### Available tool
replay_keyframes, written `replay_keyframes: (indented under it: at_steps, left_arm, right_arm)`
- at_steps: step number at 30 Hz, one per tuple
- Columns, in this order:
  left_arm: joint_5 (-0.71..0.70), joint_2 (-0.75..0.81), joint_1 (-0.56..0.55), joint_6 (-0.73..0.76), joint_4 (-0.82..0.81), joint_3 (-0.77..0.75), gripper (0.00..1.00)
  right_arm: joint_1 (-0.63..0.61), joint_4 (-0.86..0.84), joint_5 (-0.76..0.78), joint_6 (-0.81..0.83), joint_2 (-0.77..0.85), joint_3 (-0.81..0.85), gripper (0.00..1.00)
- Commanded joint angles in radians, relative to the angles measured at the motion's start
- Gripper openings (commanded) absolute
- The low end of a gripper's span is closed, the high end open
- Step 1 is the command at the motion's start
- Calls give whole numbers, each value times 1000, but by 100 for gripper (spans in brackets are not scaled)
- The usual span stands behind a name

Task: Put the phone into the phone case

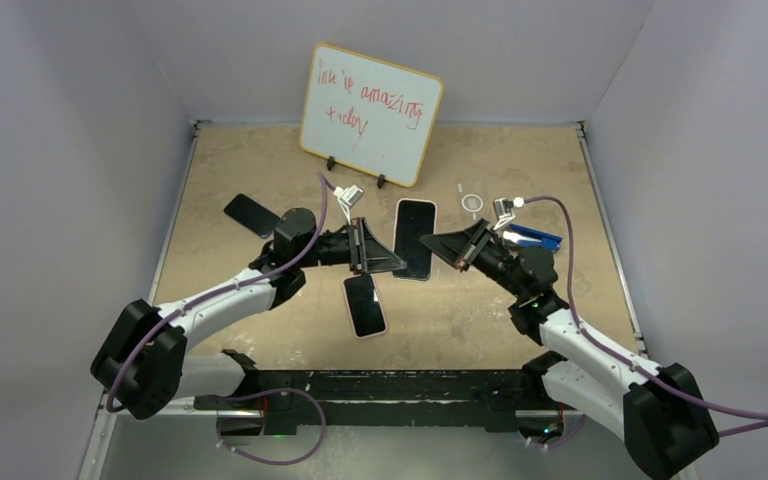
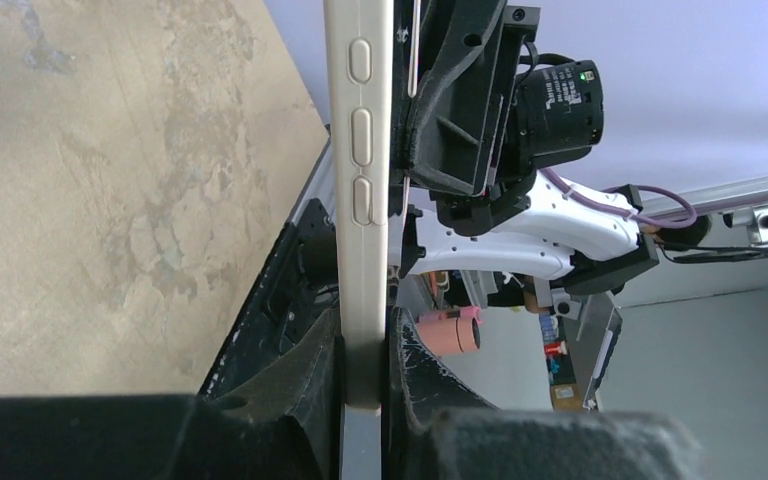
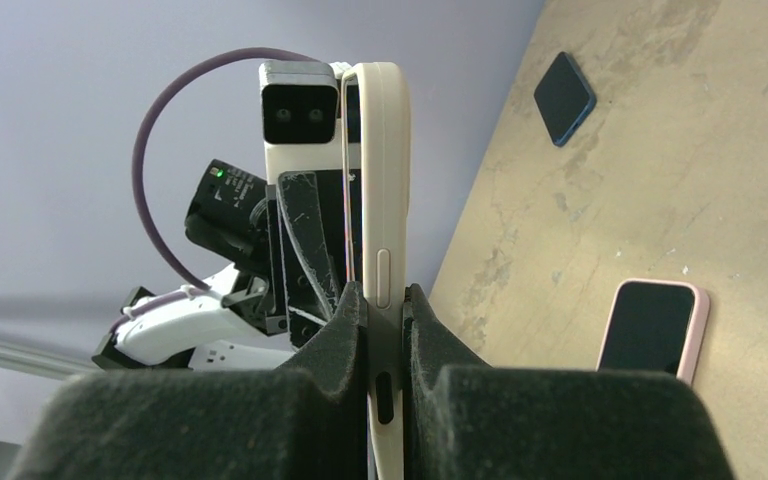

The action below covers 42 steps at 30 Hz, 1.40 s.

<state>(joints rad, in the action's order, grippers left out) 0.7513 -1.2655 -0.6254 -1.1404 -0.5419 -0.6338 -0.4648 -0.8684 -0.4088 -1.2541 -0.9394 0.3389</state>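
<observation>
A cream phone case (image 1: pixel 415 238) with a black-screened phone in it is held above the table middle, between both grippers. My left gripper (image 1: pixel 392 260) is shut on its left long edge. In the left wrist view the case's edge with its buttons (image 2: pixel 360 150) runs up from my left gripper (image 2: pixel 365 345). My right gripper (image 1: pixel 438 244) is shut on the opposite edge. In the right wrist view the case (image 3: pixel 385 180) stands clamped in my right gripper (image 3: pixel 385 305), and a thin phone edge (image 3: pixel 345 180) stands slightly apart from the case near the top.
A phone in a pink case (image 1: pixel 365 304) lies face up on the table below the held case; it also shows in the right wrist view (image 3: pixel 650 330). A dark phone (image 1: pixel 252 215) lies at the left. A blue object (image 1: pixel 537 238) lies at the right. A whiteboard (image 1: pixel 371 113) stands at the back.
</observation>
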Motion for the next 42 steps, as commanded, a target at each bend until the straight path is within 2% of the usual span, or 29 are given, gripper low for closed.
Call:
replay_keyframes:
  at_steps: [1, 4, 6, 10, 17, 21, 23, 25, 27, 30, 33, 35, 42]
  left_arm:
    - [-57, 33, 9, 58, 80, -34, 12]
    - [-70, 51, 10, 63, 84, -38, 40]
    - [-76, 56, 14, 67, 79, -37, 48]
    - [-75, 55, 27, 62, 34, -31, 53]
    - [-75, 36, 45, 16, -63, -13, 54]
    - [-77, 14, 44, -3, -93, -12, 50]
    - [-75, 4, 44, -6, -102, -12, 40]
    - [-76, 1, 45, -8, -115, -12, 27]
    - [-81, 2, 46, -11, -117, -12, 12]
    - [-91, 13, 52, -34, -147, 2, 0]
    - [-97, 25, 58, -59, -193, 11, 0]
    - [-104, 33, 59, -61, -205, 13, 0]
    - [-124, 32, 70, -65, -239, 21, 0]
  right_arm:
    - [2, -38, -7, 26, 36, 25, 0]
    - [2, -58, -35, 11, 33, 22, 0]
    - [2, -75, -60, 4, 23, 28, 0]
    - [0, -143, -137, -30, -12, 37, 0]
    - [0, -192, -210, -63, -41, 29, 0]
    - [-2, -113, -245, -25, -40, 44, 0]
    - [-3, -53, -258, 6, -37, 55, 0]
    - [-2, -2, -264, 32, -31, 66, 0]
    - [-2, 33, -269, 49, -26, 74, 7]
    - [-2, 69, -275, 62, -20, 77, 26]
    - [-2, 87, -290, 64, -18, 58, 43]
    - [-3, 89, -306, 62, -19, 36, 50]
    - [-3, 96, -333, 59, -12, -20, 53]
